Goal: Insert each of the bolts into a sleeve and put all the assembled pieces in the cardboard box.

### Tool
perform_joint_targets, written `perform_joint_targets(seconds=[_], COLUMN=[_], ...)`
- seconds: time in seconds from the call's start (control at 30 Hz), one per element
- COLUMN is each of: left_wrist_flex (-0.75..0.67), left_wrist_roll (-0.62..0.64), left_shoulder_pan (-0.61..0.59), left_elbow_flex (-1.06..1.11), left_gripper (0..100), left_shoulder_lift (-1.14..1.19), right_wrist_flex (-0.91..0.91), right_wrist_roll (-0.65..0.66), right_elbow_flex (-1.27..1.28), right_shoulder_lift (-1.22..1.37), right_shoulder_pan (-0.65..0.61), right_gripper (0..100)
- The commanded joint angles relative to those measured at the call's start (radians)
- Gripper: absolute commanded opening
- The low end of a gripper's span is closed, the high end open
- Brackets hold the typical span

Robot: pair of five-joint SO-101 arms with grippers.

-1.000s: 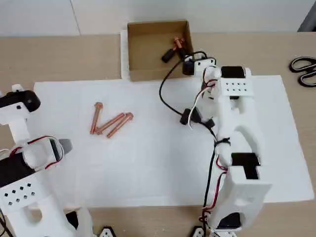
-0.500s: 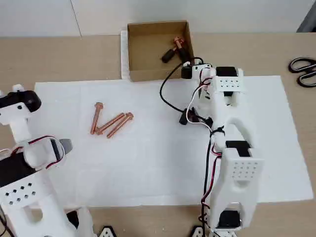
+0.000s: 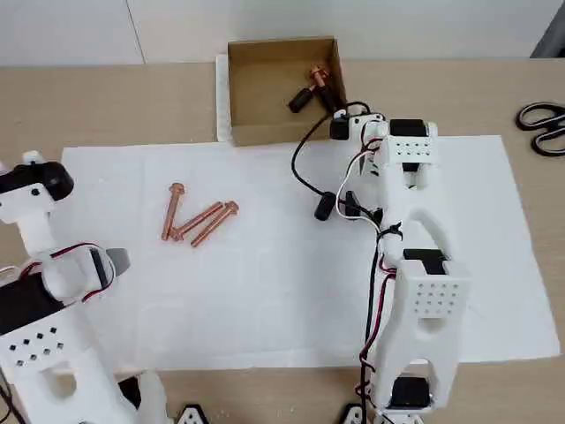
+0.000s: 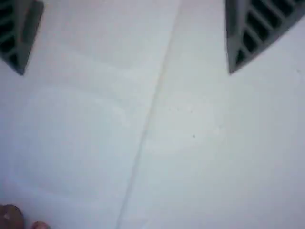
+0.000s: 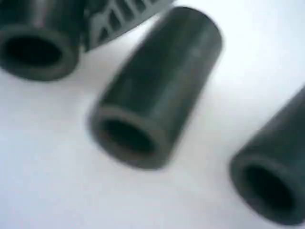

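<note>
The cardboard box (image 3: 265,110) is sitting at the top middle of the high view. Two assembled pieces (image 3: 309,88), copper bolts in black sleeves, are already lying inside it toward the right wall. Three loose copper bolts (image 3: 199,221) are lying in a little fan on the white paper (image 3: 265,300), left of centre and well apart from the box.

The right arm (image 3: 415,221) is stretching up the right half of the frame, with its wrist ending just below the box's right corner. Its wrist camera is looking close-up at three black sleeves (image 5: 152,90) lying on their sides on the paper, close together. A bit of the right claw (image 5: 126,19) is showing beside one of them, but I honestly can't tell if it's released or clenched.

The left claw (image 4: 126,71) is hanging over bare paper at the lower left, spread wide and gripping nothing.

Scissors (image 3: 543,124) are lying on the table (image 3: 106,97) at the upper right edge.
</note>
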Motion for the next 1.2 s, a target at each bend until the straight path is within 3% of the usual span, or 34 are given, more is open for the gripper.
perform_joint_targets(seconds=[0.0, 0.4, 0.5, 0.8, 1.17], left_wrist_flex=[-0.021, -0.005, 0.011, 0.041, 0.028], left_wrist_roll=[-0.005, -0.008, -0.011, -0.034, -0.055], left_shoulder_pan=[-0.003, 0.002, 0.051, 0.298, 0.319], left_elbow_flex=[0.002, -0.067, -0.128, -0.487, -0.96], left_gripper=[26, 26, 26, 26, 26], left_shoulder_lift=[0.002, 0.015, 0.083, 0.638, 1.249], right_wrist_flex=[0.007, 0.182, 0.228, 0.243, 0.24], right_wrist_roll=[0.009, 0.008, 0.006, 0.003, 0.003], right_elbow_flex=[-0.009, -0.037, -0.035, 0.032, 0.069], right_shoulder_lift=[-0.002, -0.32, -0.42, -0.524, -0.532], right_shoulder_pan=[-0.004, -0.004, -0.004, -0.004, -0.004], right_gripper=[0.9, 0.3, 0.3, 0.3, 0.3])
